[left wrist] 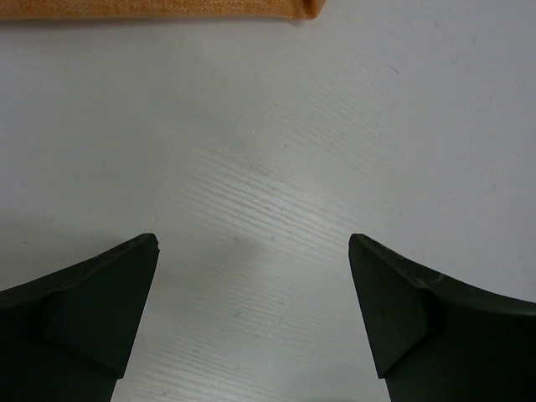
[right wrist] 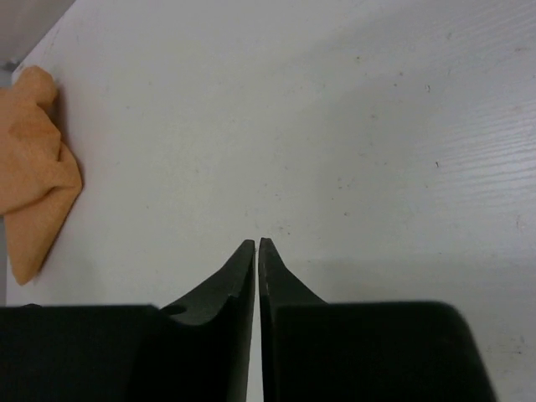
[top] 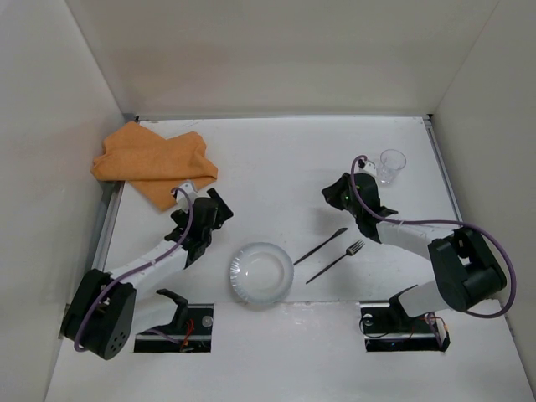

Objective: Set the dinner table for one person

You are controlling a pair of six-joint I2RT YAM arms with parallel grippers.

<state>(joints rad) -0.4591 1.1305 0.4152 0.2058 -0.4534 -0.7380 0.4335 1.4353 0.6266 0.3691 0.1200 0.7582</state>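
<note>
Nearest the arm bases, the clear plate (top: 261, 274) rests on the white tabletop (top: 276, 159), central at the near edge, presumably as the anchor of the setting. Just to its right lie the knife (top: 320, 246) and fork (top: 335, 261), roughly parallel, clear of the plate. Farther out, the left tool (left wrist: 254, 247) hangs with fingers wide apart, empty, facing the rumpled orange cloth (top: 155, 163), the likely next pickup. The right tool (right wrist: 256, 243) is closed on nothing, near the cup (top: 390, 166) at far right.

Left fingers (left wrist: 92, 310) apart, right fingers (right wrist: 226, 293) together
</note>
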